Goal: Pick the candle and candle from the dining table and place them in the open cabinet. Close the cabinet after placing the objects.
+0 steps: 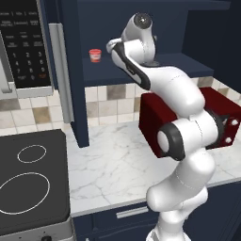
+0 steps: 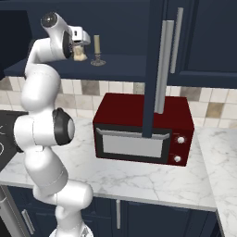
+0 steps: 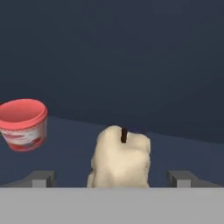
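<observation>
**Open claw at the cabinet shelf, cream candle between its tips**

The white arm reaches up into the open navy cabinet (image 2: 139, 65). Its claw (image 3: 114, 178) is spread wide: in the hand view the two finger tips (image 3: 41, 178) stand far apart at the bottom, with clear gaps between each of them and the wax, so nothing is gripped.

Directly ahead of the claw, centred between the tips, sits the short lumpy cream candle (image 3: 120, 159). It stands upright on the shelf, its long axis vertical, and its small dark wick (image 3: 124, 135) points straight up. In the right base view the same candle (image 2: 80, 54) shows just beside the claw's end.

The second candle, the slim pale olive taper (image 2: 97, 45), also stands upright on its round dark base (image 2: 97, 62), long axis vertical, tip up. In the right base view it stands on the same shelf, near the cream candle, on the side away from the arm.

In the hand view, to the left of the claw and a little farther back, a small red and white tub (image 3: 24, 124) stands on the shelf; what it holds cannot be seen.

The cabinet door (image 2: 155, 69) with its long silver handle (image 2: 163, 67) stands open. Well below the claw, a dark red microwave (image 2: 143, 134) sits on the marble counter (image 2: 152, 180), door shut.
</observation>
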